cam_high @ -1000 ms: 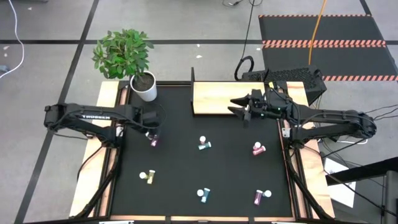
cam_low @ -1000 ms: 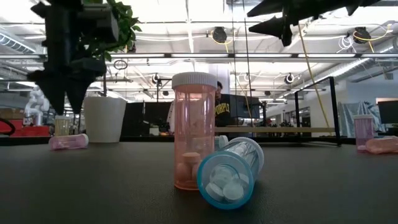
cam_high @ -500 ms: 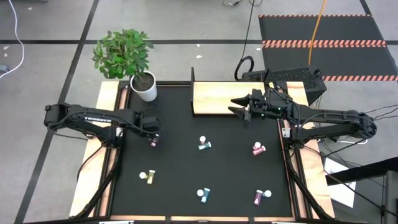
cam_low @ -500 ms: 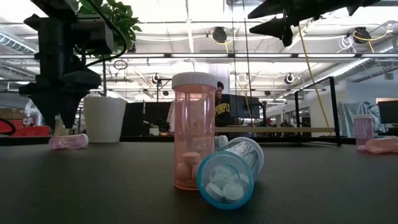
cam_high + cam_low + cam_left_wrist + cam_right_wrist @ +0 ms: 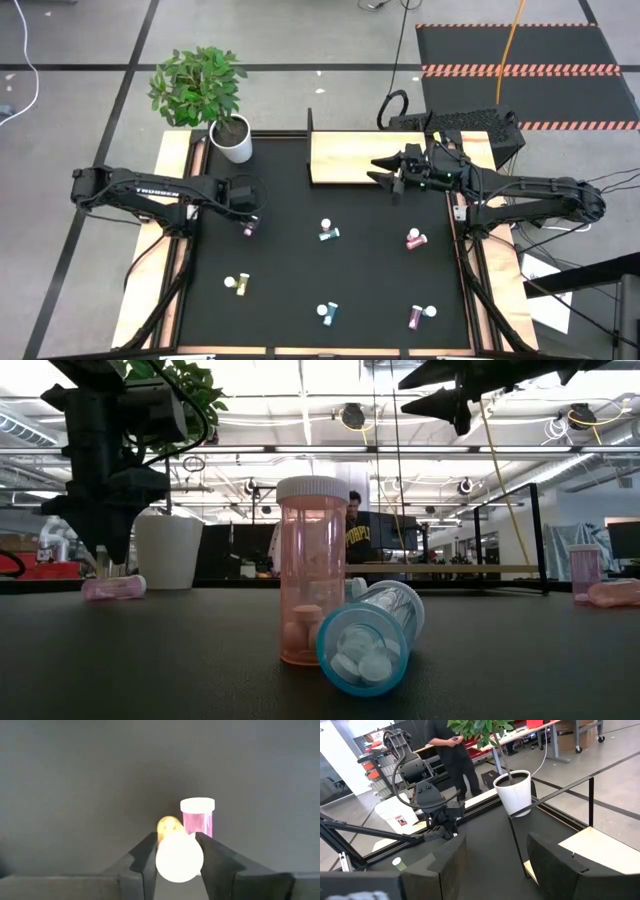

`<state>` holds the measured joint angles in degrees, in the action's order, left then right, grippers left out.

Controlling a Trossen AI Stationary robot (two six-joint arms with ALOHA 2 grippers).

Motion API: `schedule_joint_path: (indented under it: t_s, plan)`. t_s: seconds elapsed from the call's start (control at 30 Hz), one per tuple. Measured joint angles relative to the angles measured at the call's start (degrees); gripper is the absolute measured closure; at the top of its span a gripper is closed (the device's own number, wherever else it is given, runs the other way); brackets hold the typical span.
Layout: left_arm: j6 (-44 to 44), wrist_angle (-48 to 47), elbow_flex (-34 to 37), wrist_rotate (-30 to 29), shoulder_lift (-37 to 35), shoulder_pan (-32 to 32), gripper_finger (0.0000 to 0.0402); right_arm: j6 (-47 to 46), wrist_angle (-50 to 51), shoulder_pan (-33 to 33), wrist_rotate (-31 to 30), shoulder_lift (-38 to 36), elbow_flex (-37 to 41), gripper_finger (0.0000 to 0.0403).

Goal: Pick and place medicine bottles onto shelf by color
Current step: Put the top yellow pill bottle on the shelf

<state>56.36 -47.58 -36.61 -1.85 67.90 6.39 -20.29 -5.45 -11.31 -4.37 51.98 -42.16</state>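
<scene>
high view: the left claw (image 5: 247,222) sits over a magenta bottle (image 5: 247,229) lying on the counter (image 5: 290,270); the right claw (image 5: 392,180) waits open above the shelf (image 5: 345,155).

low view: the bottle (image 5: 112,588) lies just under the fingertips.

left wrist view: fingers (image 5: 145,857) straddle the white cap (image 5: 179,859) of an upright yellow bottle beside it, already closed on that bottle. hold squarely and gently so it cannot tip.

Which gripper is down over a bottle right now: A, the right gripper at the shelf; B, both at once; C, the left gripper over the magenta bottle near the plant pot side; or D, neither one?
C: the left gripper sits over the lying magenta bottle, and an upright yellow bottle's white cap shows between its fingers in the left wrist view, while the right gripper hangs open at the shelf edge holding nothing.
</scene>
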Motion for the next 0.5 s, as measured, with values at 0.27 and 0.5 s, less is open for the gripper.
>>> schedule_joint_path:
  t_s: [0.27, 0.5]
  plan:
    - [-3.1, -2.88, -5.84, 3.44, -0.09, 1.46, 0.0272, 0.27, -0.11, 0.07, 0.01, -2.38, 0.01, 0.02]
    - [-9.4, -8.92, -19.14, 3.44, 0.01, 4.94, 0.0271, 0.59, 0.23, 0.09, 0.13, -6.44, 0.01, 0.02]
